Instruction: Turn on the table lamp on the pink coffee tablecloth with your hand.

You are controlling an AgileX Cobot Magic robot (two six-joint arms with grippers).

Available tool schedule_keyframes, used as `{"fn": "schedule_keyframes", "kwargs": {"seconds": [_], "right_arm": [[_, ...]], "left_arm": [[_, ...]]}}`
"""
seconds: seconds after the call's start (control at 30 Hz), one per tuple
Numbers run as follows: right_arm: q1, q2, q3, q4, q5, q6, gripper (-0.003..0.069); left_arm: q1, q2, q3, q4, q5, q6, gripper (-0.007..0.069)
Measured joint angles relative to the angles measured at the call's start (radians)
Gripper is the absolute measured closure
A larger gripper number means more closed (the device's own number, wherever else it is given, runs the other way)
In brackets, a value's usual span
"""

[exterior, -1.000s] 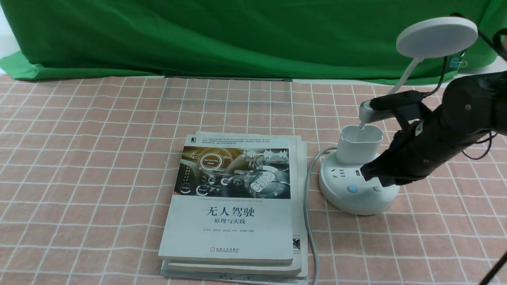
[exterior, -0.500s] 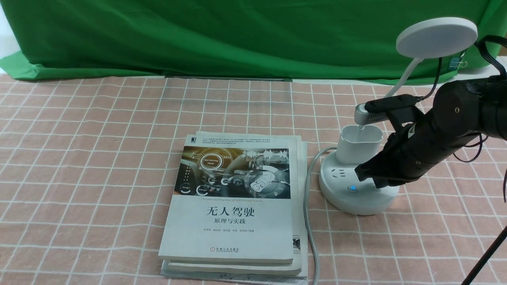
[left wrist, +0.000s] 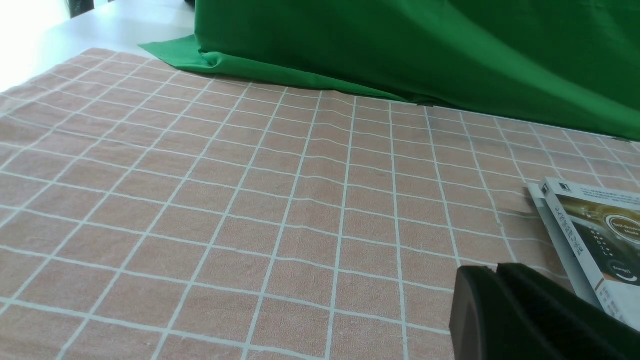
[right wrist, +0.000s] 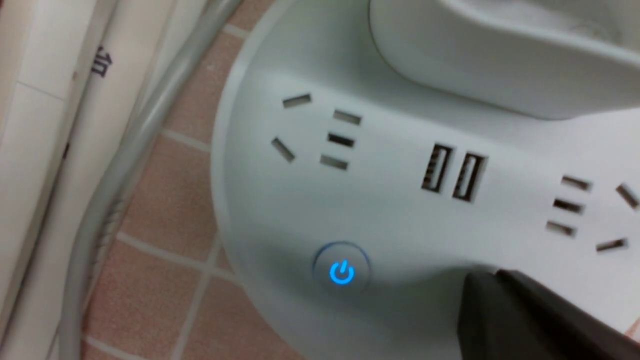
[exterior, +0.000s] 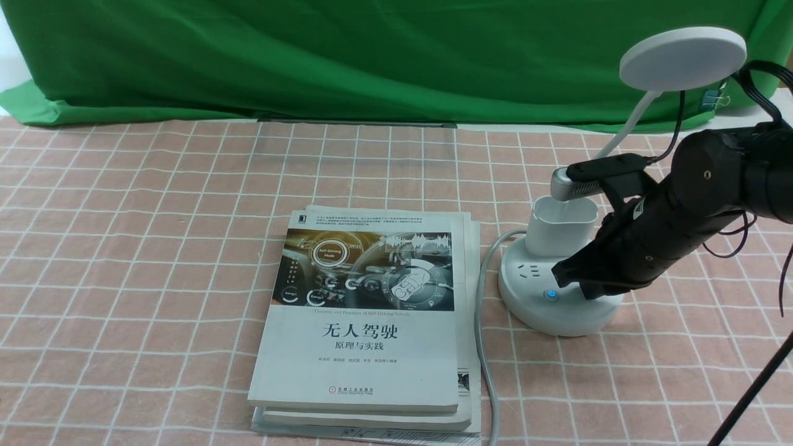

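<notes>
Pinkish-brown fabric crossed by thin white lines, the pink coffee tablecloth (exterior: pixel 155 248), is spread over the whole table. A plain green cloth (exterior: pixel 372 56) is hung behind it along the far edge. A stack of books (exterior: pixel 365 347) is laid near the middle of the tablecloth. The table lamp (exterior: pixel 560 313) is stood on the cloth just right of the books, its disc head (exterior: pixel 681 56) carried high on the gooseneck over the right arm. A grey cable (exterior: pixel 480 322) is run between books and base. The right gripper (exterior: pixel 560 274) is held low over the top of the base, its jaws pressed together on nothing; contact with the base cannot be told. The left gripper (left wrist: pixel 495 270) is seen only from its own wrist, over bare cloth, with its jaws likewise closed on nothing. A blue-lit power button (right wrist: pixel 342 272) is seen just beside the right fingertips.
</notes>
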Motion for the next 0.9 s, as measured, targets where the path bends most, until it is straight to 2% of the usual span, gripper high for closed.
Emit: {"fn": "schedule_keyframes", "kwargs": {"seconds": [0.47, 0.7, 0.9], "right_arm": [[0.0, -0.042, 0.002, 0.0, 0.009, -0.004, 0.0624], [0.0, -0.272, 0.026, 0.001, 0.06, 0.009, 0.0624], [0.0, -0.559, 0.241, 0.001, 0.059, 0.051, 0.0624]], "left_arm": [[0.0, 0.0, 0.0, 0.0, 0.0, -0.001, 0.0606], [0.0, 0.0, 0.0, 0.0, 0.0, 0.0, 0.0606], [0.0, 0.0, 0.0, 0.0, 0.0, 0.0, 0.0606]]}}
